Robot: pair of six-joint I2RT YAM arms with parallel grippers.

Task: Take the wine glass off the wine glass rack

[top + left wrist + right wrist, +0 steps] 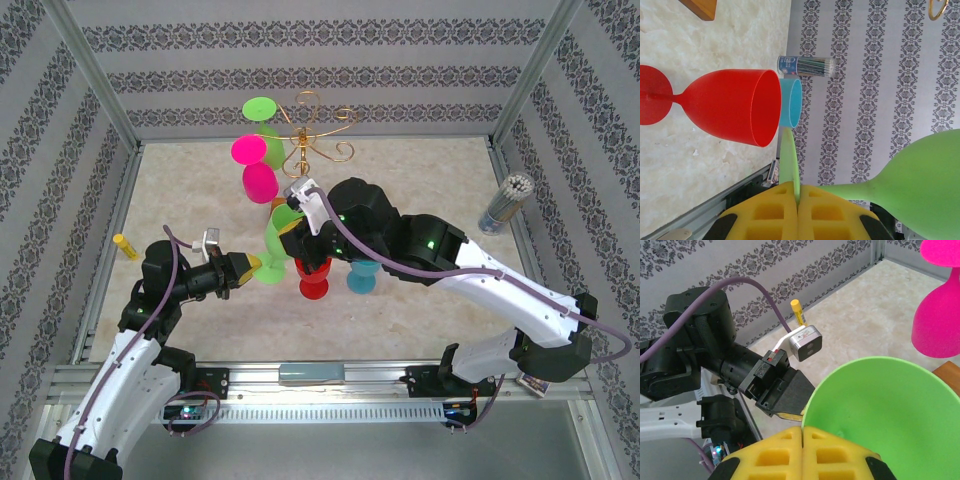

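A lime green wine glass [280,232] hangs tilted above the table in front of the gold wire wine glass rack [312,135]. My left gripper [798,192] is shut on the edge of its flat foot [788,155]. Its stem runs right to the bowl [922,182]. My right gripper [802,429] is shut on the rim of that bowl [885,410], facing the left gripper [790,412]. In the top view the left gripper [250,266] is left of the right gripper [293,232]. A pink glass [255,168] and another green foot [260,108] hang at the rack's left.
A red glass [313,278] and a blue glass [362,275] stand on the table under my right arm. A tube of pens [505,203] stands at the right edge. A yellow marker [126,246] stands at the left. The rack's wooden base [700,7] is close by.
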